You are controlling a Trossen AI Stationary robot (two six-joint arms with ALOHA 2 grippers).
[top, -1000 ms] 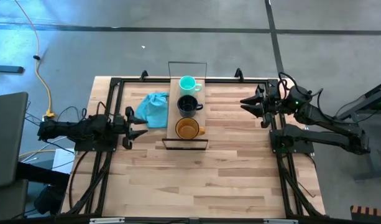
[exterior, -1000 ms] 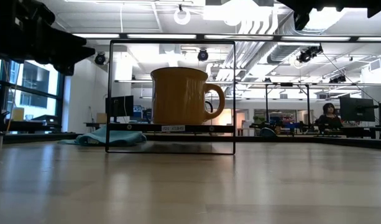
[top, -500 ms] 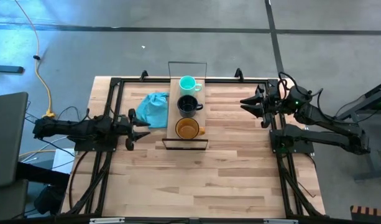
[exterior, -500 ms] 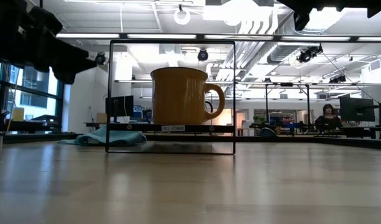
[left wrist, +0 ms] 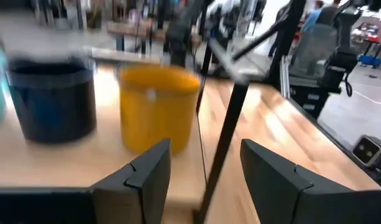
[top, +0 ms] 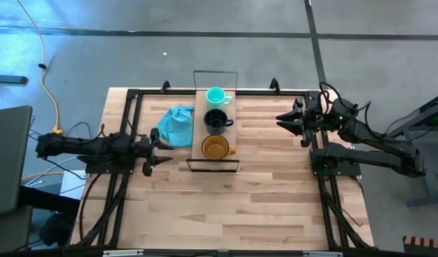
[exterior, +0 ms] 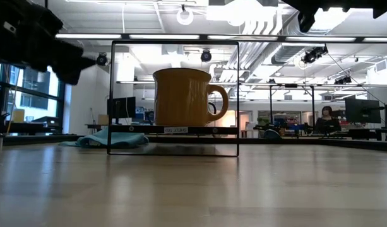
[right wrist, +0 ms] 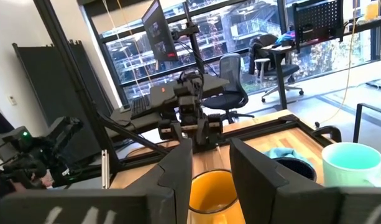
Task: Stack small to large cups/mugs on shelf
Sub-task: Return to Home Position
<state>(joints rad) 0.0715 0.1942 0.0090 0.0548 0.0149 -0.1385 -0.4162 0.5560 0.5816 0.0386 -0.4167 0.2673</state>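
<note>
Table (top: pixel 240 207) has the shelf (top: pixel 200 135) up toward 12 o'clock. Left gripper (top: pixel 161 148) hangs at its 9 o'clock and right gripper (top: pixel 286 121) at its 3, both with fingers apart. Blue cloth (top: pixel 177 125) sits just beside the shelf at 9. All three mugs are on the shelf: orange mug (top: pixel 216 148) at the 6 o'clock end, black mug (top: pixel 215 120) in the middle, teal mug (top: pixel 216 96) at 12.

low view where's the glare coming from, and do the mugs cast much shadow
Low view: the ceiling lights blow out at the top, behind the yellow mug, whose near side looks rather dim; the table carries a pale sheen. High view: light is even, and hardly any shadow shows round the shelf. Right wrist view: bright windows glare behind.
</note>
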